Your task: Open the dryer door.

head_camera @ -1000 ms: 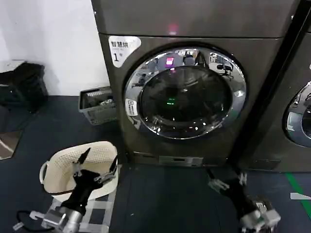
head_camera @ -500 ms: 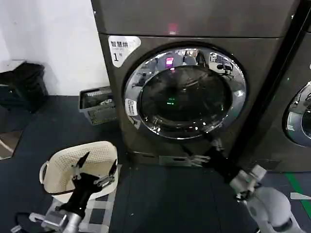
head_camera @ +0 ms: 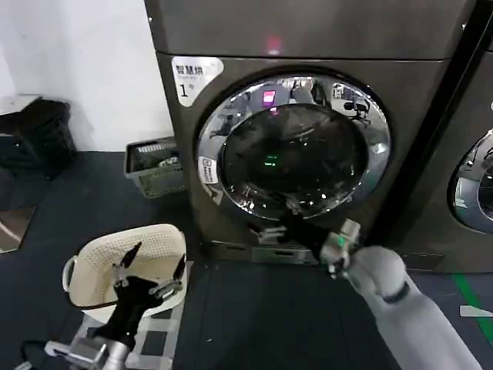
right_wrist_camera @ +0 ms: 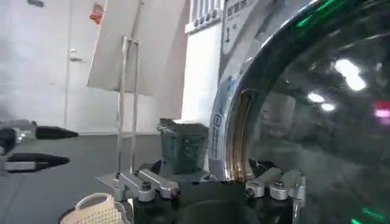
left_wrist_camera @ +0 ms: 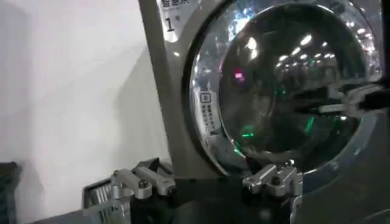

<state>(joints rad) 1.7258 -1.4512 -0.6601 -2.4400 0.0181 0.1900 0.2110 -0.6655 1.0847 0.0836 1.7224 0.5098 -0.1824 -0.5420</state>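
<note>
The dryer (head_camera: 308, 31) is a dark grey machine with a white "1" sticker (head_camera: 192, 77). The dryer door (head_camera: 293, 146) is closed, its chrome ring flush with the front. My right gripper (head_camera: 283, 220) is open at the door's lower rim, the arm reaching in from the lower right. In the right wrist view the right gripper (right_wrist_camera: 210, 173) has its jaws spread wide, with the door's chrome edge (right_wrist_camera: 234, 140) just ahead between them. My left gripper (head_camera: 158, 258) hangs open and low on the left, above a white basket. The left wrist view looks past the left gripper (left_wrist_camera: 207, 182) at the dryer door (left_wrist_camera: 286, 91).
A white perforated basket (head_camera: 100, 262) sits on the dark floor at the lower left. A grey crate (head_camera: 154, 166) stands against the white wall beside the dryer. A neighbouring dark machine (head_camera: 470, 185) is on the right, and a black bag (head_camera: 35, 135) at the far left.
My right arm has risen from the floor at the lower right and swung left and forward to the door's lower rim. The left arm and the door have not moved.
</note>
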